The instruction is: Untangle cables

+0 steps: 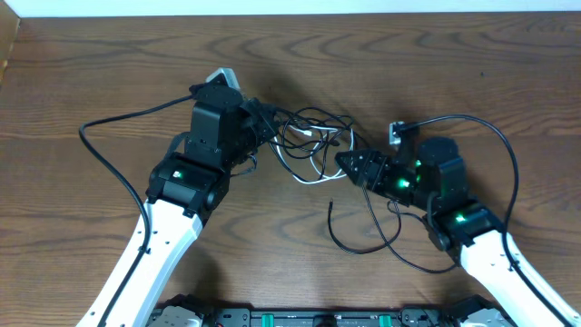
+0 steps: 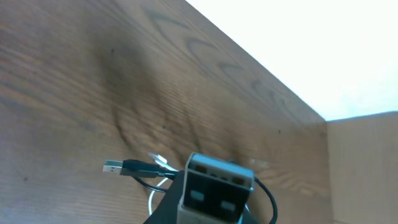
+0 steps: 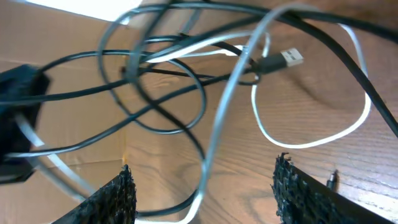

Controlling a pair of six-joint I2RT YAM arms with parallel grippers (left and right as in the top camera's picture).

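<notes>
The cables (image 1: 313, 136) hang tangled above mid-table: several thin black cords and one white cord (image 1: 318, 179). A black loop (image 1: 359, 243) trails toward the front. My left gripper (image 1: 265, 127) is at the tangle's left edge and looks shut on the cords. In the left wrist view (image 2: 217, 190), black and white cords and a USB plug (image 2: 115, 167) stick out from under it. My right gripper (image 1: 343, 163) is at the tangle's right side. The right wrist view shows it open (image 3: 205, 193), with a black and white cord running between the fingers. A silver USB plug (image 3: 289, 59) hangs ahead.
The wooden table (image 1: 91, 54) ends at a white wall at the back. The arms' own thick black cables arc over the table on the left (image 1: 100, 145) and on the right (image 1: 504, 145).
</notes>
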